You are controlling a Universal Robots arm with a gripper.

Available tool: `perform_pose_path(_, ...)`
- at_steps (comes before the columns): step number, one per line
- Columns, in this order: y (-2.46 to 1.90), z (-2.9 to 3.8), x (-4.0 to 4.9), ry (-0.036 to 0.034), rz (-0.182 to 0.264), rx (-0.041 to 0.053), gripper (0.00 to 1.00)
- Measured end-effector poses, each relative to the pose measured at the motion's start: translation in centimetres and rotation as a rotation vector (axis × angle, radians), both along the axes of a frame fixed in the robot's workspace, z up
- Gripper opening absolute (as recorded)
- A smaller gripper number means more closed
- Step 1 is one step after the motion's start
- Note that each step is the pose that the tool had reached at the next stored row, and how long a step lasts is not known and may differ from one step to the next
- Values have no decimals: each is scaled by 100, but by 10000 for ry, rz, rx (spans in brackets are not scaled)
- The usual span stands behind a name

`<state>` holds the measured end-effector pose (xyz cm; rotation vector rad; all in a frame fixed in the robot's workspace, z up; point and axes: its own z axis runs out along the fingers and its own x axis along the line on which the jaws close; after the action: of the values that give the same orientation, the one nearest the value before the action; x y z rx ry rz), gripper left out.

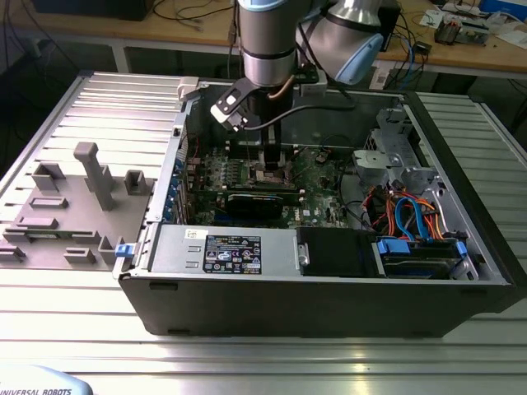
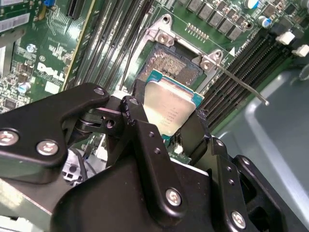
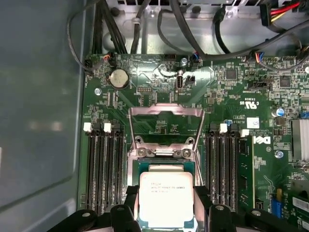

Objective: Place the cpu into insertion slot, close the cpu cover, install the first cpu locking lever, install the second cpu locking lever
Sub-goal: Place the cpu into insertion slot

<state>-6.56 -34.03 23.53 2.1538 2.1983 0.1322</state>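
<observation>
My gripper point(image 3: 165, 200) is shut on the cpu point(image 3: 165, 193), a flat square chip with a silver-grey top, its black fingers point(image 2: 137, 116) pressing on two opposite edges. The chip hangs just above the insertion slot point(image 2: 171, 65), whose pin field lies exposed inside a silvery rim. It partly overlaps the slot point(image 3: 164, 163) in the first wrist view. The cpu cover point(image 3: 166, 112), a thin silvery frame, stands swung open beyond the slot. A thin metal locking lever point(image 2: 241, 82) sticks out free beside the slot. In the exterior view the gripper point(image 1: 268, 160) reaches down into the open computer case.
Black memory slots point(image 3: 104, 164) flank the socket on both sides. A black graphics card point(image 1: 263, 202) lies near the gripper. The power supply point(image 1: 230, 251) and drive bay with coloured cables point(image 1: 412, 218) fill the case front. A grey fixture point(image 1: 74, 206) stands at the exterior view's left.
</observation>
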Motion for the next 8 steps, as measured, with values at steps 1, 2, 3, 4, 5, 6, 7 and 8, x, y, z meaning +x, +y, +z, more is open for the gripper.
perform_pose_path(1, -5, -22, -9, -1, 0, 1, 54)
perform_pose_path(2, -6, -41, -21, -1, 0, 1, 54)
perform_pose_path(3, -7, -58, -31, 0, 0, 0, 54)
perform_pose_path(4, -7, -85, -39, -1, -1, 0, 54)
perform_pose_path(5, -7, -103, -43, -1, -3, 0, 54)
perform_pose_path(6, -7, -132, -43, 0, -12, 2, 54)
perform_pose_path(7, -8, -159, -43, -1, -33, 1, 54)
perform_pose_path(8, -9, -188, -44, 0, -70, 1, 54)
